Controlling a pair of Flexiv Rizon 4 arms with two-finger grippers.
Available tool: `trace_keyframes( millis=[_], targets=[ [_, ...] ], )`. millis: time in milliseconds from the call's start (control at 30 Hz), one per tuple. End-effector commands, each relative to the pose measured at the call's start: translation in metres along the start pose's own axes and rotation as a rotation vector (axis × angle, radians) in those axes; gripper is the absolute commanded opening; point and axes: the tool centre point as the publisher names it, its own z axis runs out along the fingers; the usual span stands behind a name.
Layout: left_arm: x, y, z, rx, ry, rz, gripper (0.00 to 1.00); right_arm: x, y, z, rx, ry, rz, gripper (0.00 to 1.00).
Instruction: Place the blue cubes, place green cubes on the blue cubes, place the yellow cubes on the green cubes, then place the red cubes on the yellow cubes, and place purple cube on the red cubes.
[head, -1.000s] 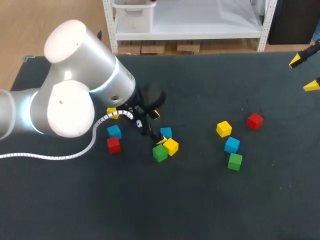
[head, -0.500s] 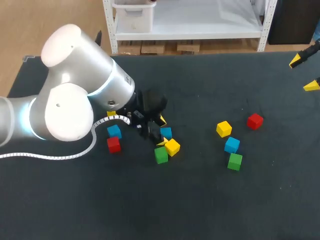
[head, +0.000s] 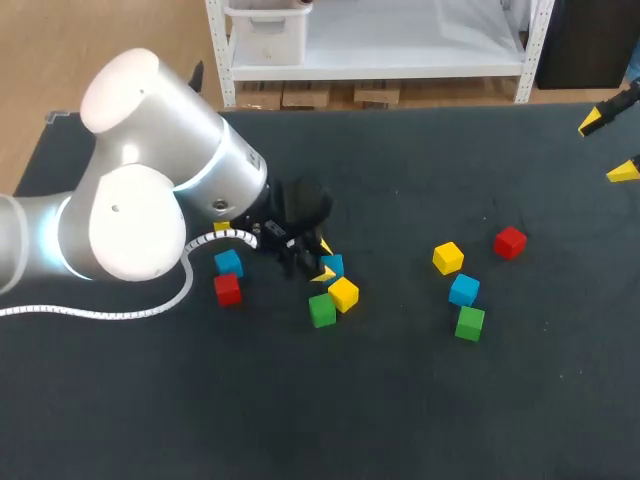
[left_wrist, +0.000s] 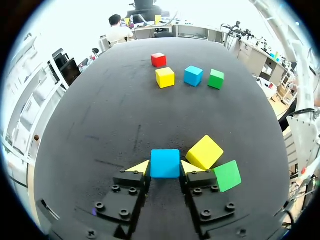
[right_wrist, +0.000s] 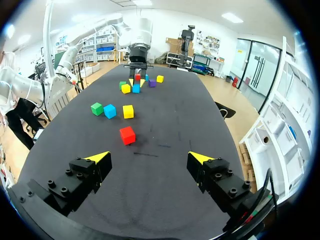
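Observation:
My left gripper (head: 323, 260) (left_wrist: 165, 168) is down on the table with a blue cube (head: 333, 265) (left_wrist: 165, 163) between its fingers, both yellow tips against the cube's sides. Just beside it lie a yellow cube (head: 343, 293) (left_wrist: 204, 152) and a green cube (head: 322, 310) (left_wrist: 227, 175). Near the left arm's cable sit a second blue cube (head: 229, 263), a red cube (head: 227, 288) and a partly hidden yellow cube (head: 222, 226). My right gripper (head: 607, 147) (right_wrist: 149, 158) hangs open at the far right edge, holding nothing.
A second group lies to the right: yellow cube (head: 448, 258) (left_wrist: 165, 77), red cube (head: 510, 242) (right_wrist: 127, 135), blue cube (head: 463, 289) (left_wrist: 193, 75), green cube (head: 470, 323) (left_wrist: 216, 79). A purple cube (right_wrist: 152, 83) shows beyond the left gripper in the right wrist view. The black table (head: 400, 400) has bare room in front.
The left gripper's fingers have drawn together around the blue cube. The yellow and green cubes beside it shifted slightly. The right arm has not moved.

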Motion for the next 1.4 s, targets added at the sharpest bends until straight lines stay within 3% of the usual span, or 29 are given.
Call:
trace_keyframes(
  millis=[33,467,667,933,1400],
  targets=[
    [0.0,0.002,-0.002,-0.005,-0.011,0.005,0.0,-0.001,0.002,0.0,0.004,0.001,-0.001,1.0],
    [-0.03,0.026,0.001,-0.017,-0.076,0.054,0.0,-0.001,0.002,0.0,0.004,0.001,-0.001,1.0],
    [-0.04,0.04,0.007,-0.033,-0.065,0.083,0.0,-0.001,0.002,0.0,0.004,0.001,-0.001,1.0],
    [-0.045,0.051,0.011,-0.033,-0.055,0.109,0.0,-0.001,0.002,0.0,0.004,0.001,-0.001,1.0],
    [-0.039,0.052,0.019,-0.015,-0.038,0.096,0.0,-0.001,0.002,0.0,0.004,0.001,-0.001,1.0]
  ],
)
